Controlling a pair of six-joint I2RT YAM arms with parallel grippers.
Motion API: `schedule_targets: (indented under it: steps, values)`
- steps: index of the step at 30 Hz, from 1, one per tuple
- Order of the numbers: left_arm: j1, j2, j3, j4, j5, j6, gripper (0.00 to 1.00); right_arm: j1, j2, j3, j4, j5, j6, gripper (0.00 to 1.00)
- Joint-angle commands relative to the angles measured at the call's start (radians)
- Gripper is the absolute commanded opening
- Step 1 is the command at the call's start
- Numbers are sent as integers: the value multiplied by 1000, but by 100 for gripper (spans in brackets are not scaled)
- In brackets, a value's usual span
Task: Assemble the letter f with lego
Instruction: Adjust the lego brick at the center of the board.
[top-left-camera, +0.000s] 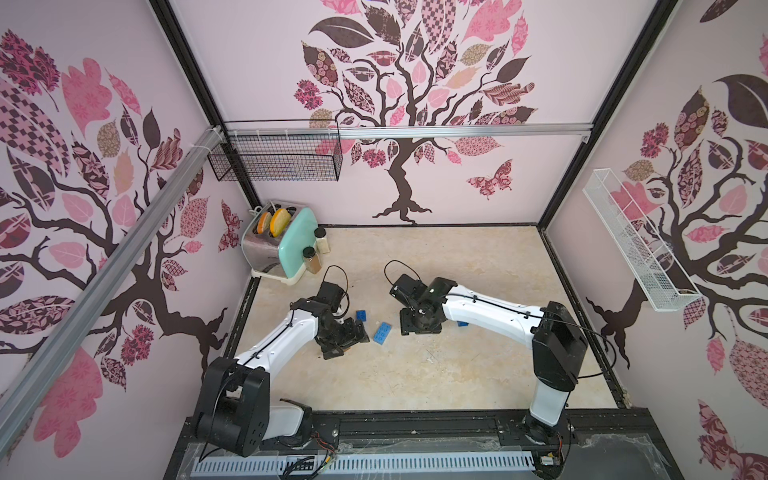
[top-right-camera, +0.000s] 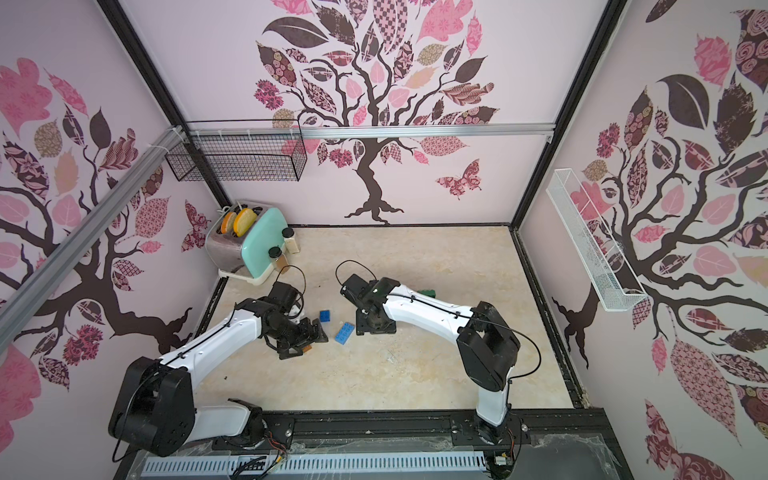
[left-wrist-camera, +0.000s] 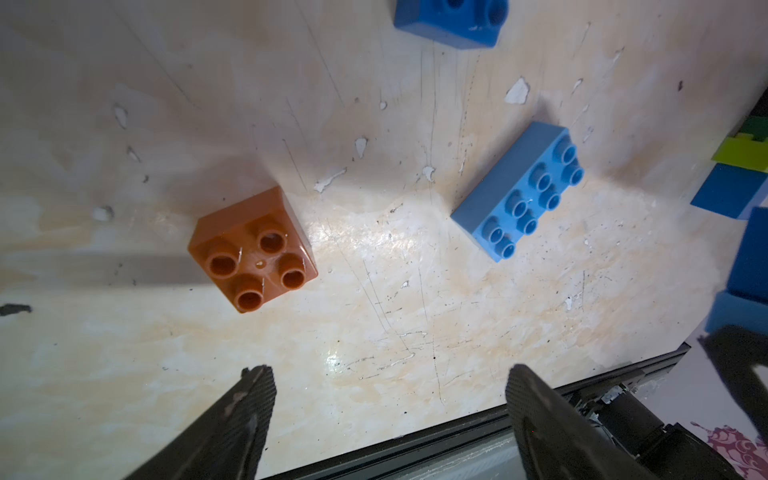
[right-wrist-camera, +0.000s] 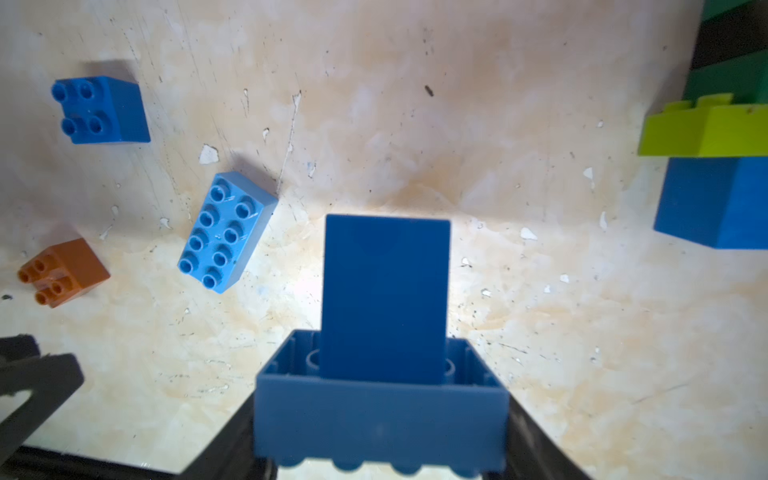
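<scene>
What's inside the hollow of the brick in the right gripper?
A darker blue brick is pushed into the oblong blue brick that the right gripper holds. Its inserted end is hidden by the walls.

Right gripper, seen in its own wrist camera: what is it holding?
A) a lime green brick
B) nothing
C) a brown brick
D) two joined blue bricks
D: the right gripper is closed on two joined blue bricks, while the brown brick and the lime green brick sit well away from it.
</scene>
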Motion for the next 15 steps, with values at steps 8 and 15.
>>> schedule_targets:
  steps: [8,15]
  values:
    - [10,-6,-50,134,64,8,91,-85,44,185,-409,-289,-277,63]
    - [9,-32,-71,164,90,6,91,-114,100,136,-427,-425,-314,63]
